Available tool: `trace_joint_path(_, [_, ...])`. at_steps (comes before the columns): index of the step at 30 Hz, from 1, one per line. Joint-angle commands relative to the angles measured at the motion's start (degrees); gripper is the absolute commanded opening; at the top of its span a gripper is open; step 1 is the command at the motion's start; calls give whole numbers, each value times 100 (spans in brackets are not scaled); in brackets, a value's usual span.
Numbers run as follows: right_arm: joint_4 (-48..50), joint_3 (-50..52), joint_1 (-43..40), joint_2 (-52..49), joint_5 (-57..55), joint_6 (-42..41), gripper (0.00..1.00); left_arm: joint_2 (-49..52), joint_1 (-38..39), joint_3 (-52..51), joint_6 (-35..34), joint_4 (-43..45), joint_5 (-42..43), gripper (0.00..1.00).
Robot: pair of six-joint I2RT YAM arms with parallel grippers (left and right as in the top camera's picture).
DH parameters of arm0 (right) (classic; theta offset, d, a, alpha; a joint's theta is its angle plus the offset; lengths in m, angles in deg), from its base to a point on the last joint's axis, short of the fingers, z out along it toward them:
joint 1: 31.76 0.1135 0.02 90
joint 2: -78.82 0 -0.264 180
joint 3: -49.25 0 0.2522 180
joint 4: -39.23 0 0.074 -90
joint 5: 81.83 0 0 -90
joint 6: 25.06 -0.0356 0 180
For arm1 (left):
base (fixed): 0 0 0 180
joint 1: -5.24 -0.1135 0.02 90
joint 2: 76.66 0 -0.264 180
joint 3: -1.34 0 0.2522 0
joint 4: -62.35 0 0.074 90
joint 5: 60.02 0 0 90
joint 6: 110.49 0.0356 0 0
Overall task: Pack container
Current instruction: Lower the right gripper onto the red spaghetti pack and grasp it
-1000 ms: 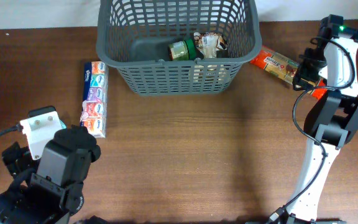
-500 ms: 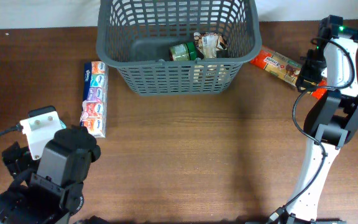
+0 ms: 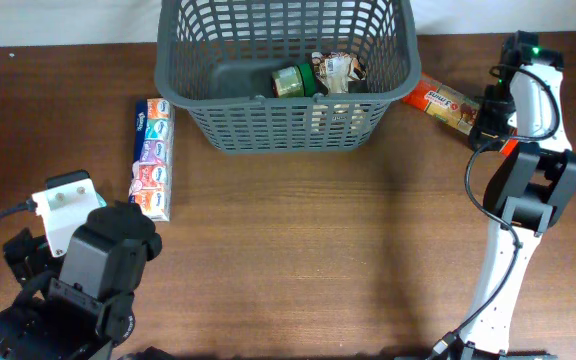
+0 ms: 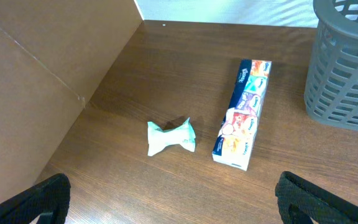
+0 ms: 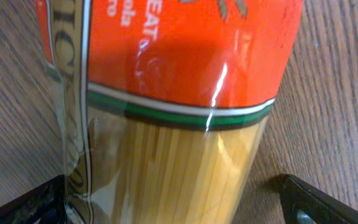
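brown wooden worktop fills the overhead view. the container stands at the middle of the far edge, holding a green tin and a crumpled packet. a tissue pack lies just left of it and a spaghetti pack just right of it, toward the far right corner. my right gripper sits over that pack's outer end.

from my left wrist, my left gripper is spread wide and holds nothing. beyond it lie a pale green wrapper, the tissue pack beside it, and the container's wall at the right.

from my right wrist, the jaws stand wide apart with the spaghetti pack lying between them; i cannot tell whether they touch it.
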Motion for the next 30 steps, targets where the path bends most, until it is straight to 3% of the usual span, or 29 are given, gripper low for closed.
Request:
trace_joint_path(1, [-111,-11,70,-302,-63,81,99,9,13,42,31,-2,-31,99])
trace_joint_path(17, [-262,-9,101,-664,92,240,99,9,13,42,31,-2,-31,99])
trace_joint_path(18, [-273,-9,101,-664,92,240,92,9,13,42,31,-2,-31,99])
trace_joint_path(21, [-278,-9,101,-664,136,240,41,9,13,42,31,-2,-31,99])
trace_joint_path(23, [-278,-9,101,-664,203,238,13,9,13,42,31,-2,-31,99])
trace_joint_path(24, [-278,-9,101,-664,229,238,6,9,13,42,31,-2,-31,99])
trace_joint_path(30, [-348,-13,101,-662,599,439,4,9,13,42,31,-2,-31,100])
